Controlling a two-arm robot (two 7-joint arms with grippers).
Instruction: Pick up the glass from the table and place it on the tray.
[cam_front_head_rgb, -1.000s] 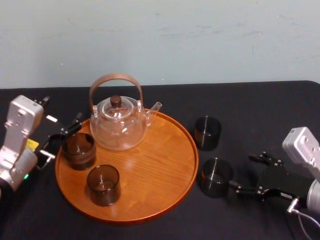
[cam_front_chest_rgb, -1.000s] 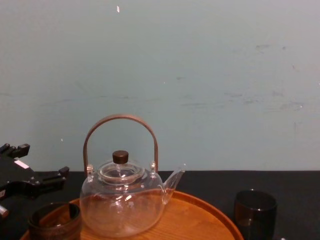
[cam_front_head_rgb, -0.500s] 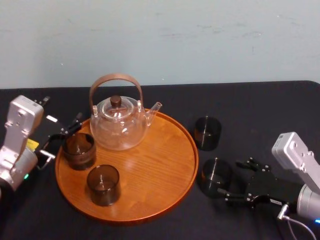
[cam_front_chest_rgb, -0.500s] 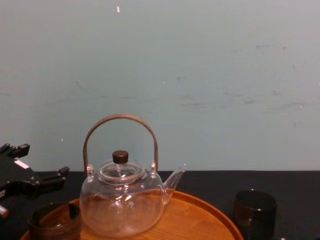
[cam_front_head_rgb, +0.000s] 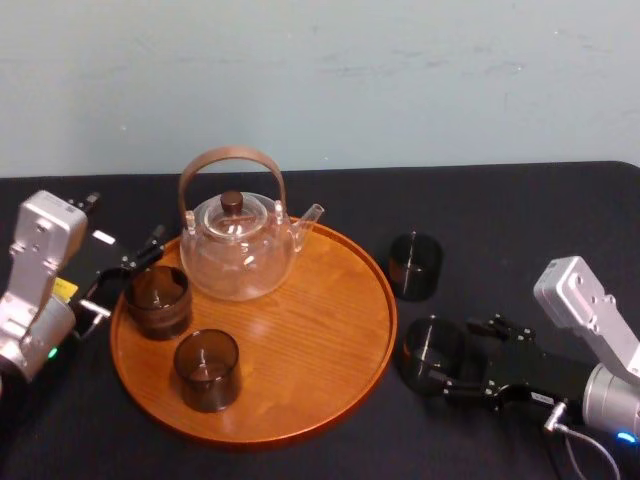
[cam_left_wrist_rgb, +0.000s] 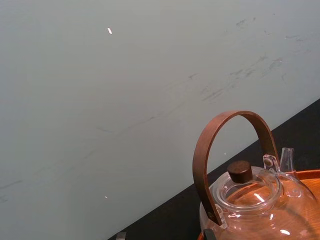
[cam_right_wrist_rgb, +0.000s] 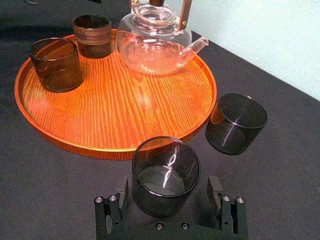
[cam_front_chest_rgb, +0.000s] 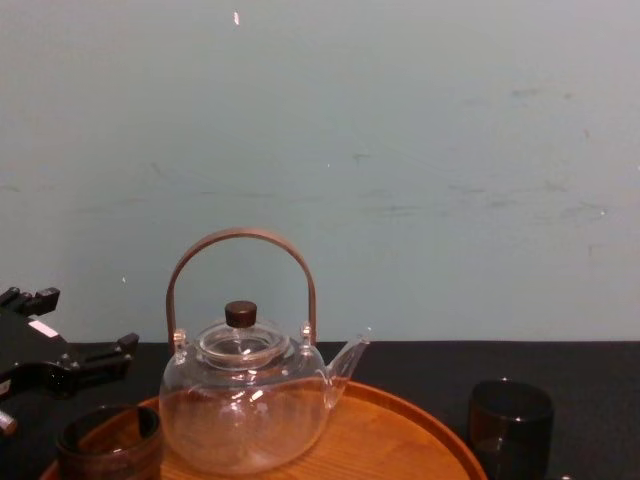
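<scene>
- The right tool (cam_front_head_rgb: 452, 358) is held low over the black tabletop (cam_front_head_rgb: 540, 215) at the near right, just right of the tray (cam_front_head_rgb: 386, 318).
- Its fingers (cam_right_wrist_rgb: 116, 206) are spread open, one on each side of the glass (cam_front_head_rgb: 432, 352), and a small gap is seen between each finger and the glass wall.
- The glass is seen upright on the tabletop, just beside the tray's right rim and not on it.
- A second dark tumbler (cam_front_head_rgb: 415, 266) is set upright on the tabletop farther back, near the glass but apart from it.
- On the tray, a clear glass teapot (cam_front_head_rgb: 237, 248) is placed at the far side, with two more dark tumblers at the left (cam_front_head_rgb: 157, 300) and near left (cam_front_head_rgb: 207, 370).
- The left tool (cam_front_head_rgb: 122, 280) is held open at the tray's left edge, just beside the left tumbler.
</scene>
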